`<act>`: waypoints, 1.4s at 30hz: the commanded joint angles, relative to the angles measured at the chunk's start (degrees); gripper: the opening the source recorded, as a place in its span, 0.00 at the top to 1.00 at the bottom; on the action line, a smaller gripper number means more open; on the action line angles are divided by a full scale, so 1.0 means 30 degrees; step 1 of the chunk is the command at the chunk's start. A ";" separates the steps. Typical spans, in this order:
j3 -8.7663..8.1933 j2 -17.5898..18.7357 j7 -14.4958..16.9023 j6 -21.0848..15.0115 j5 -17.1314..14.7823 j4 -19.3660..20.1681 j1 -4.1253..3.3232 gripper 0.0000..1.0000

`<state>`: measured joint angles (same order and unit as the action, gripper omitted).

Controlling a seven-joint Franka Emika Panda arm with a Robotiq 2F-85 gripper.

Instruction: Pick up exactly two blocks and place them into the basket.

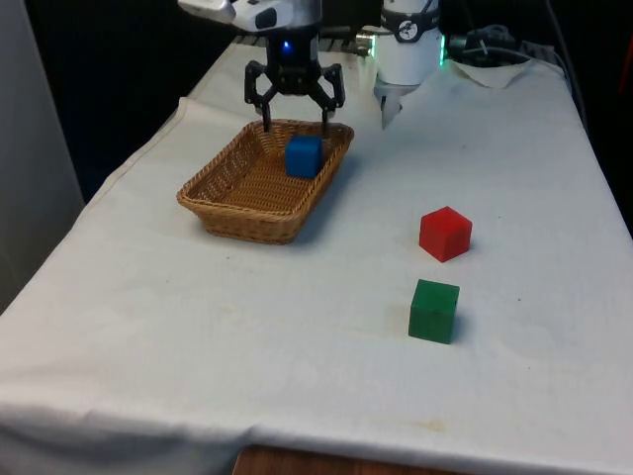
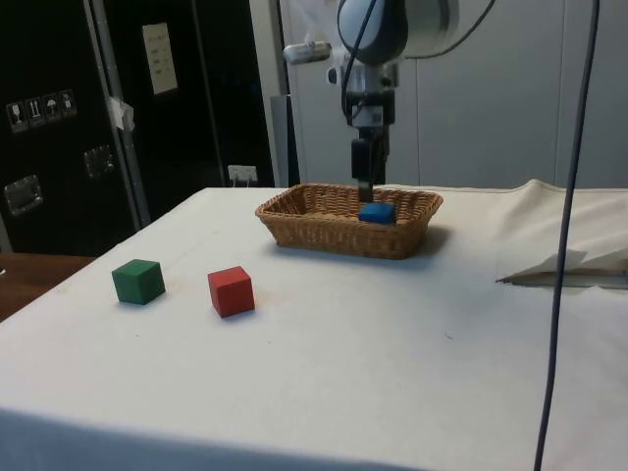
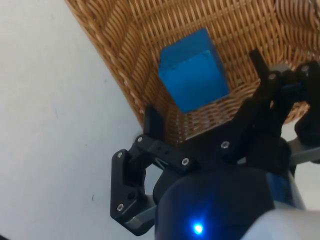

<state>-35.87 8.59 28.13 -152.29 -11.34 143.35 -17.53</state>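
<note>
Front view has the gripper (image 1: 295, 121) hanging over the far end of the wicker basket (image 1: 237, 203), fingers spread and released, the blue block (image 1: 304, 155) lying free inside; red block (image 1: 445, 234) and green block (image 1: 434, 311) sit on the counter, one of them due to follow.

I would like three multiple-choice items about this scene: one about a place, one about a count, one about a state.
1. Where is the blue block?
A. in the wicker basket
B. on the cloth beside the red block
C. between the fingers

2. How many blocks lie on the white cloth outside the basket?
A. one
B. two
C. three

3. How are the fingers of the gripper?
A. shut on the blue block
B. shut on nothing
C. open

Answers: 1 A, the blue block rests on the basket's woven floor. 2 B, only the red block and the green block lie on the cloth. 3 C, the fingers stand apart above the basket, holding nothing.
</note>
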 commanded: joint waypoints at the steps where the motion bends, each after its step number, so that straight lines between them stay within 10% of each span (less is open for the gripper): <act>1: -0.0248 -0.0267 -0.0210 0.0420 0.0516 -0.0134 -0.0038 0.00; 16: 0.0325 -0.2693 -0.1948 0.2082 0.1795 -0.0076 -0.0229 0.00; 42: 0.4087 -0.3591 -0.5940 0.2884 0.2349 -0.0649 -0.0439 0.00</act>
<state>-23.78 -2.75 11.17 -143.81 -4.70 141.92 -18.68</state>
